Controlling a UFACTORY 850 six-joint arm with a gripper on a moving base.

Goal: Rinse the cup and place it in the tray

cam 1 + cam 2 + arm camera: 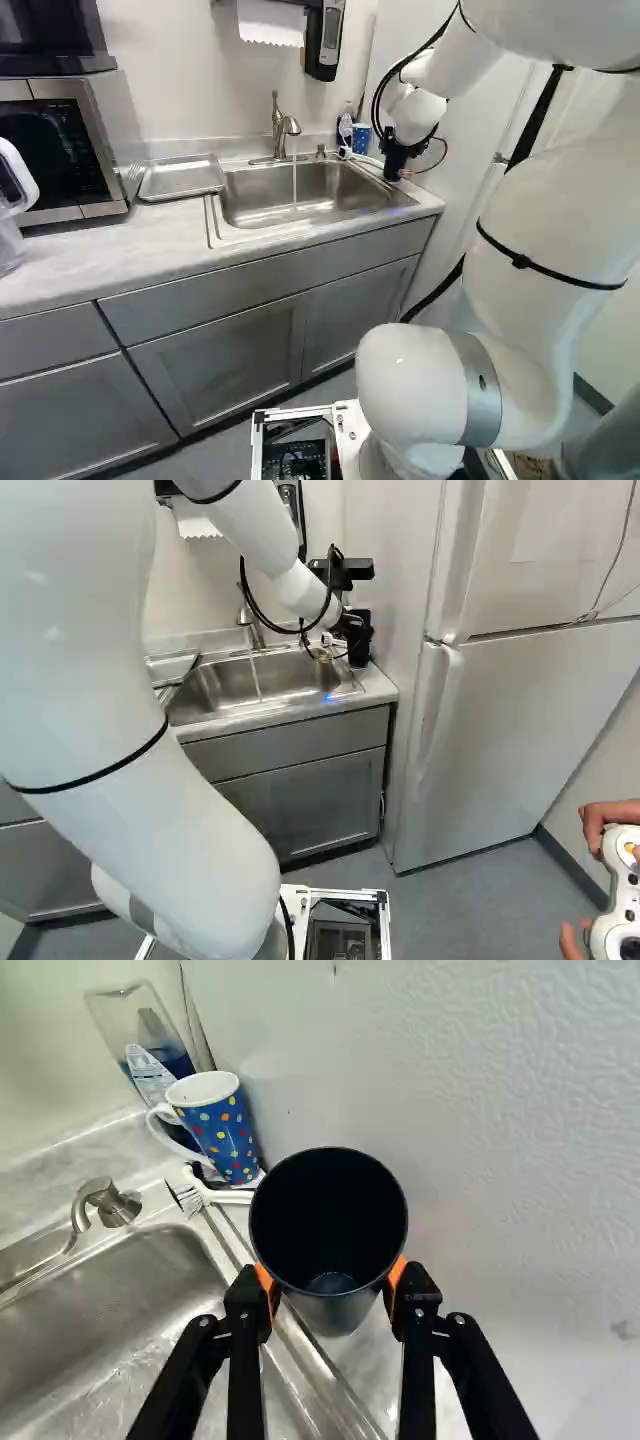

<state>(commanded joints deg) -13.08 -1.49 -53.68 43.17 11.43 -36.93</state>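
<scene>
Pale countertop (pixel 100 258) carries metal tray (pixel 182 180) beside sink (pixel 335 182); faucet (pixel 279 125) running. Claw (pixel 355 631) clamped on black cup (pixel 328 1210) from two sides, near refrigerator (pixel 500 730). Dotted blue mug (pixel 224 1138) stands nearby.

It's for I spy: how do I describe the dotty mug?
Find the steel sink. Past its back corner, near the white dish brush, stands a blue mug. Only it has coloured dots; the black cup in the robot's hand has none.
</scene>
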